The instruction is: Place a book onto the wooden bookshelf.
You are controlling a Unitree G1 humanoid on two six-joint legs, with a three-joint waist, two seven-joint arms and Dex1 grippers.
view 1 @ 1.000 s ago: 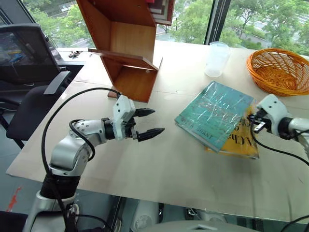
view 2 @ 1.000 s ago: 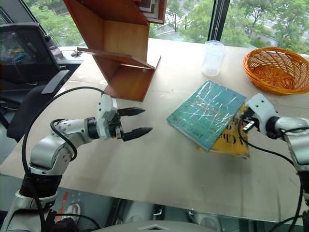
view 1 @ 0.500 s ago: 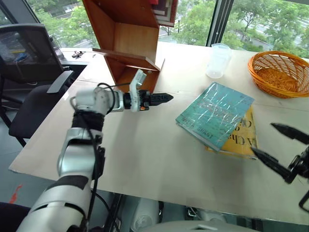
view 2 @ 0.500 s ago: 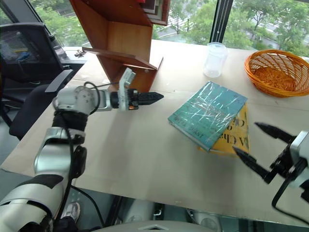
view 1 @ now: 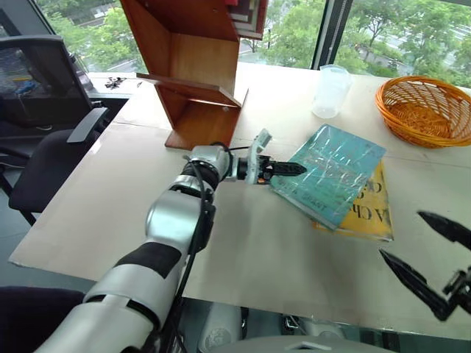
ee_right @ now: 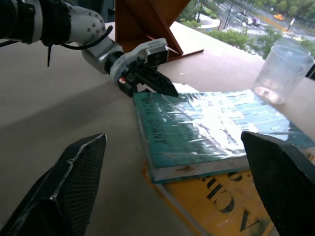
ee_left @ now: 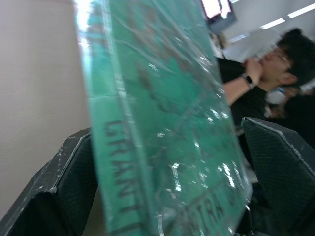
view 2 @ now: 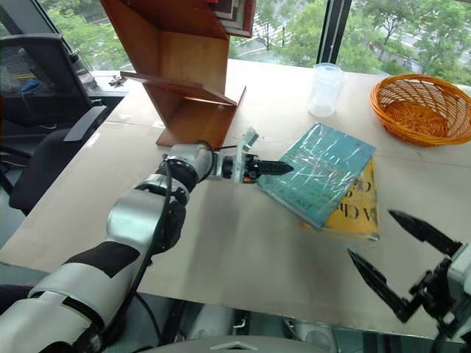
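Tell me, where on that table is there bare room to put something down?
The wide stretch of table on the bookshelf's near side is bare, as is the near edge below the teal book. It is crowded toward the basket, cup and stacked yellow book.

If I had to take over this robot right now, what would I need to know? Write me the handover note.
Left gripper: open, at the left corner of the teal book, one finger on each side of its edge, not closed on it.
Right gripper: open, holding nothing, near the table's front edge.
The teal book lies flat on a yellow book, mid-table. The wooden bookshelf stands at the back left.
Also there: a clear plastic cup and an orange wicker basket.
Done: left gripper lined up on the book.
Left: close on it, lift it, set it on a shelf.
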